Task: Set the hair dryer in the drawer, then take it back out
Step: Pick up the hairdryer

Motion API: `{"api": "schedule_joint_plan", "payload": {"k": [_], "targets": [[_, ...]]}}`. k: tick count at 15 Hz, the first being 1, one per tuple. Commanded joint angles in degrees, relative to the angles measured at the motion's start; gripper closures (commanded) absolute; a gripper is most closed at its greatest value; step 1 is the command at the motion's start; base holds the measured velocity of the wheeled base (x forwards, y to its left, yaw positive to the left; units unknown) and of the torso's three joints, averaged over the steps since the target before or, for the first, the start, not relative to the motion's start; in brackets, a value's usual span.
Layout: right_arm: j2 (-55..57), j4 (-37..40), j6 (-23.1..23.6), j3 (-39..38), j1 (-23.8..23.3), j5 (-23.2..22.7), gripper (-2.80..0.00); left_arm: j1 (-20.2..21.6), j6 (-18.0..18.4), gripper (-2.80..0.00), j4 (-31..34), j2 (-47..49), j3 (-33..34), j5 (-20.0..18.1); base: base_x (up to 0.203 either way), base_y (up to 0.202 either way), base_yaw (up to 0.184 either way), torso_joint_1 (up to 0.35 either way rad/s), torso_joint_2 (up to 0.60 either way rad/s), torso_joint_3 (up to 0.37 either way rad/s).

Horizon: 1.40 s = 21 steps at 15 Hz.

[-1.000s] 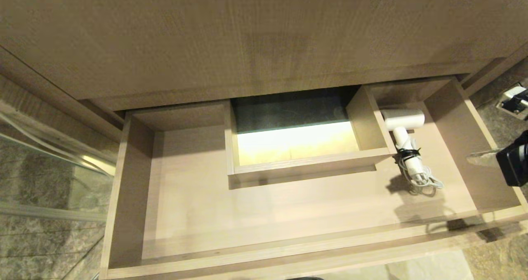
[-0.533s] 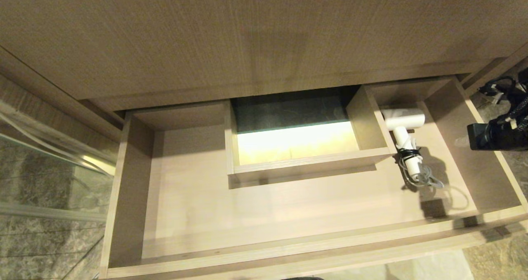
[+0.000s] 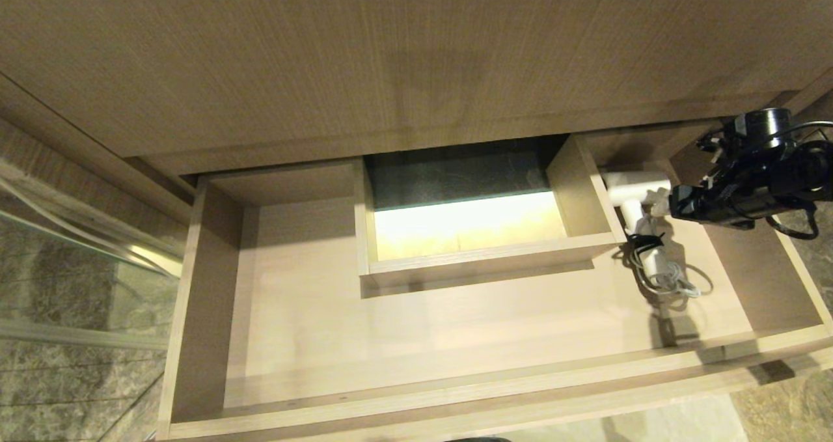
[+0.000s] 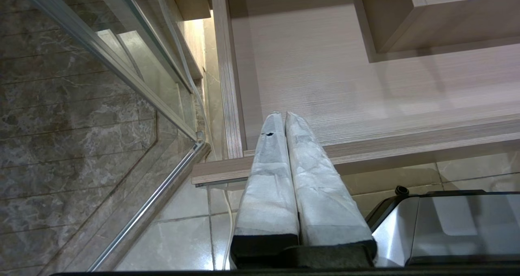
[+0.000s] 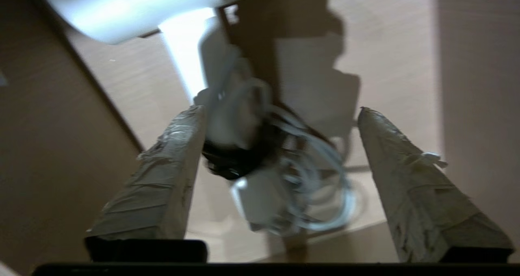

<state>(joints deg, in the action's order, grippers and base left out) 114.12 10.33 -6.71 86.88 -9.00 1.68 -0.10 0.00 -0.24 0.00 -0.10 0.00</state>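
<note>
Two taped fingers of the right gripper (image 5: 280,113) stand wide apart above the white hair dryer (image 3: 634,198) — its handle blurred, barrel cut off; it lies in the wooden drawer (image 3: 416,403); the left gripper (image 4: 284,119) is closed.

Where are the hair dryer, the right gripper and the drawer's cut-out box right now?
hair dryer (image 3: 634,187): head view, on its white barrel.
right gripper (image 5: 280,117): right wrist view, midway between its open fingertips.
cut-out box (image 3: 485,254): head view, on its front wall.

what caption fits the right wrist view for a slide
Open right gripper poised over the white hair dryer lying in the drawer, fingers either side of its cord bundle.
</note>
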Motion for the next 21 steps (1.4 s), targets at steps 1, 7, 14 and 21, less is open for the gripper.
{"api": "schedule_joint_plan", "payload": {"k": [1, 7, 14, 21], "targets": [[3.27, -0.38, -0.80, 1.25, 1.55, -0.10, -2.80, 0.01, 0.00, 0.00, -0.02, 0.03, 0.01, 0.00, 0.000, 0.000, 0.000, 0.000, 0.00, 0.000], [10.40, -2.62, -1.06, 6.68, 2.36, -0.09, -2.80, 0.01, 0.00, 0.00, -0.02, 0.09, 0.01, 0.00, 0.000, 0.000, 0.000, 0.000, 0.00, 0.000], [16.24, -3.13, -2.03, 11.41, 2.49, -0.36, -2.80, 0.01, 0.00, 0.00, -0.02, 0.00, 0.01, 0.00, 0.000, 0.000, 0.000, 0.000, 0.00, 0.000], [16.14, -5.32, -1.01, 11.63, 3.11, -0.14, 0.00, 0.01, 0.00, 0.00, -0.02, 0.09, 0.01, 0.00, 0.000, 0.000, 0.000, 0.000, 0.00, 0.000]]}}
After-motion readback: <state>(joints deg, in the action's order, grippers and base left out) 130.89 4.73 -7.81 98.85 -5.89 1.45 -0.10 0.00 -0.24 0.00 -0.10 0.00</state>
